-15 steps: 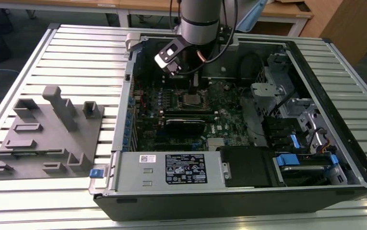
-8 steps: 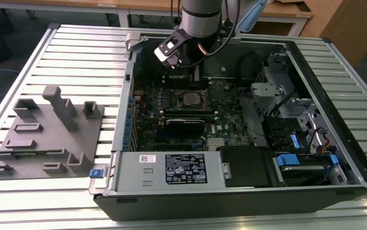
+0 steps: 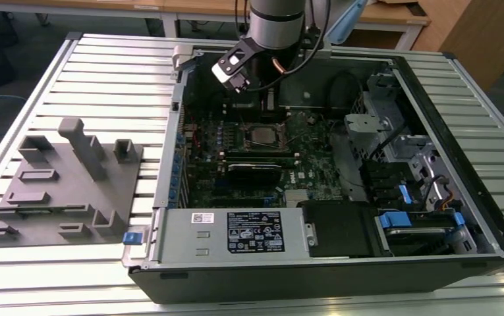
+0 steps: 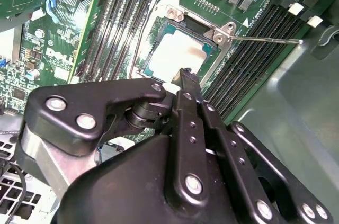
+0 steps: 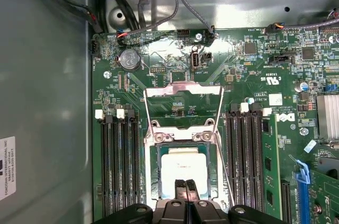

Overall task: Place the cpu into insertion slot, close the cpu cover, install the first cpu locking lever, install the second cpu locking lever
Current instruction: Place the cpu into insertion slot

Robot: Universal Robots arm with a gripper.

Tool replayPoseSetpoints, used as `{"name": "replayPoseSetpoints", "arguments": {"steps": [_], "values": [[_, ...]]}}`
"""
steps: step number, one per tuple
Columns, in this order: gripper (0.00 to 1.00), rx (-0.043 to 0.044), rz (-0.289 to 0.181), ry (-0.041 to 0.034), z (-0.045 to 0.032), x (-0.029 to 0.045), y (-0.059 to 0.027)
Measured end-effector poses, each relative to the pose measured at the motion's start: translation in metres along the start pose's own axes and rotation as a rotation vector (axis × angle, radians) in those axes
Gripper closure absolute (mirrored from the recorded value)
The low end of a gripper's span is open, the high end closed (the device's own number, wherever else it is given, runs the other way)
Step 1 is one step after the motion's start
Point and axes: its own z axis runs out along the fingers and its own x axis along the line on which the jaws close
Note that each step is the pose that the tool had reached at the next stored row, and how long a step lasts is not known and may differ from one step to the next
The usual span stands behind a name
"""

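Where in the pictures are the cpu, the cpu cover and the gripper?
cpu (image 5: 183,164): first wrist view, middle of its metal top.
cpu cover (image 5: 183,89): first wrist view, silvery end bar of the open frame.
gripper (image 5: 185,184): first wrist view, midway between its fingertips, above the cpu.

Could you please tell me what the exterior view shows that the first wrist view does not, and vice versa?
The exterior view adds the grey fixture tray on the table beside the case, and the power supply. The first wrist view adds the coin battery and the cpu cover lying open. Both show the cpu seated in the insertion slot, with the gripper close by.
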Motion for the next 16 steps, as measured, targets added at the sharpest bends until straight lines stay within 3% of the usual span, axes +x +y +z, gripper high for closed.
{"name": "replayPoseSetpoints", "arguments": {"steps": [5,11,16], "values": [[0.9,0.0,-0.013,0.0007,0.0,0.0,0.0002],[0.9,0.0002,-0.093,0.0045,0.0001,0.0,0.0004],[0.9,0.0003,-0.095,0.0047,0.0001,0.0,0.0004]]}}
